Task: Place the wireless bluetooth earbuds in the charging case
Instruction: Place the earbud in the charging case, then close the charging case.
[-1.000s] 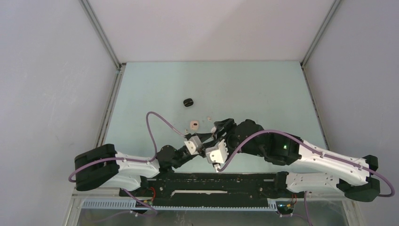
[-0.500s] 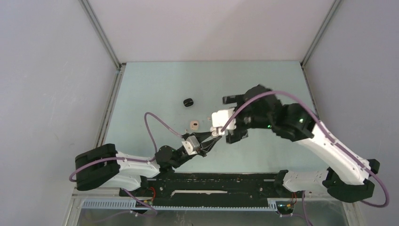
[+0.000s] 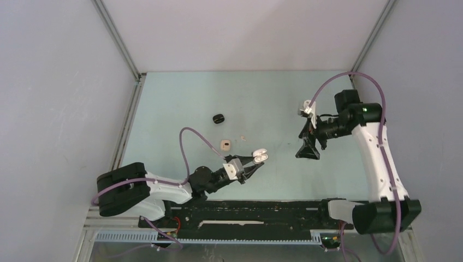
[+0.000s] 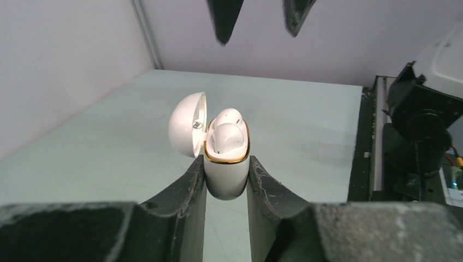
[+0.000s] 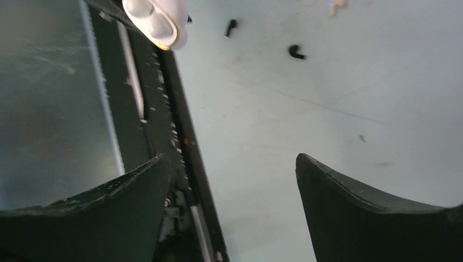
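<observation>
- Left arm (image 3: 164, 188) lay low, left gripper (image 3: 253, 165) clamping the open charging case (image 4: 225, 180), earbuds (image 4: 226, 136) seated inside.
- Right arm (image 3: 377, 158) stood raised, right gripper (image 3: 308, 156) spread wide.

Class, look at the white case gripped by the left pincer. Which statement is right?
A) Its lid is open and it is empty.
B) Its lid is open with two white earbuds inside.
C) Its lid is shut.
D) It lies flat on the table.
B: the left wrist view shows the white case held in the left pincer, lid open, two white earbuds seated inside.
</observation>
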`<act>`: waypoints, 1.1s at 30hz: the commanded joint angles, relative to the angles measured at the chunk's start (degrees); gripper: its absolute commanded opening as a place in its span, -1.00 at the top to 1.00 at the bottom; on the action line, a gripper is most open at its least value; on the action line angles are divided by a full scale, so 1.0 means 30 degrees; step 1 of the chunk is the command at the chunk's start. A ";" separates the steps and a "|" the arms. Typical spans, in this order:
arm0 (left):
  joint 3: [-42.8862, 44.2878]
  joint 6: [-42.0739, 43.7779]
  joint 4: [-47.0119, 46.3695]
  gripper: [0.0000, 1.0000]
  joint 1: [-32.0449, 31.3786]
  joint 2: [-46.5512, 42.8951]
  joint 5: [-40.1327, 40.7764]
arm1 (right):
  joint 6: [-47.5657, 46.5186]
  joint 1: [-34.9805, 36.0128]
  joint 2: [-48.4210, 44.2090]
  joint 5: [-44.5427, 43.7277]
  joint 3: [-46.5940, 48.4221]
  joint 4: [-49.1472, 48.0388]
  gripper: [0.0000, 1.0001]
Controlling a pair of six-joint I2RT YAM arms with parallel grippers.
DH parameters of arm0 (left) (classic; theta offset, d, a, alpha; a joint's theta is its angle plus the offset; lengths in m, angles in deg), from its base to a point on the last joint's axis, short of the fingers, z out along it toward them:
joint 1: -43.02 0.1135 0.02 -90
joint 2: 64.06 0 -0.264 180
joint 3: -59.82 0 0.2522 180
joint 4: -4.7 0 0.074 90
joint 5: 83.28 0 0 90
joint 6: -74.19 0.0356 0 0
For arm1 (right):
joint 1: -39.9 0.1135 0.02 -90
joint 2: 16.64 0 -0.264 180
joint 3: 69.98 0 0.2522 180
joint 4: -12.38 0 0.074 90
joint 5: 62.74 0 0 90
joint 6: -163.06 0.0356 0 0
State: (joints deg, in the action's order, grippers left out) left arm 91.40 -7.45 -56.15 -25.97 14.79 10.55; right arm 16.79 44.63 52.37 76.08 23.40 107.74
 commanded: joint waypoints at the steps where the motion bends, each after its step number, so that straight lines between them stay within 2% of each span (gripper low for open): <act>1: 0.1380 -0.0829 0.1483 0.99 0.0013 -0.0554 -0.2109 | -0.4754 -0.1396 0.1927 0.7024 -0.1089 0.3384 -0.65; 7: 0.1514 -0.4641 0.1885 1.00 0.1404 -0.0782 -0.4856 | -0.7670 -0.1880 0.3445 1.1827 -0.2963 0.3212 -0.59; 12: 0.2144 -0.4893 0.4683 0.99 0.1678 -0.1398 -0.5405 | -0.8372 -0.1704 0.4912 1.3672 -0.3141 0.3473 -0.64; 16: 0.2789 -0.4951 0.6529 0.99 0.1842 -0.1773 -0.5594 | -0.8154 -0.2006 0.5527 1.3894 -0.3021 0.3503 -0.55; 17: 0.2910 -0.4888 0.6830 0.99 0.1844 -0.1829 -0.5572 | -0.7814 -0.2297 0.5721 1.4107 -0.2849 0.3502 -0.56; 20: 0.3059 -0.4740 0.7012 0.99 0.1872 -0.1794 -0.5358 | -0.5925 -0.3593 0.6695 1.5154 -0.1847 0.3531 -0.93; 21: 0.3119 -0.4737 0.7040 1.00 0.1914 -0.1747 -0.5352 | -0.5023 -0.3917 0.7075 1.5352 -0.1299 0.3535 -0.98; 30: 0.4012 -0.4751 0.7297 1.00 0.1977 -0.1270 -0.5203 | 0.2360 -0.4419 1.0080 1.5923 0.6407 0.3534 -1.00; 33: 0.4267 -0.5429 0.7289 0.99 0.2175 -0.1070 -0.5110 | 0.3723 -0.4390 1.1517 1.5224 0.8922 0.3539 -1.00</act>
State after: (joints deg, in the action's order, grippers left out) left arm 101.50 -21.40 -32.50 -20.27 10.94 -4.55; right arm 18.27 31.52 82.49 115.44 41.54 116.03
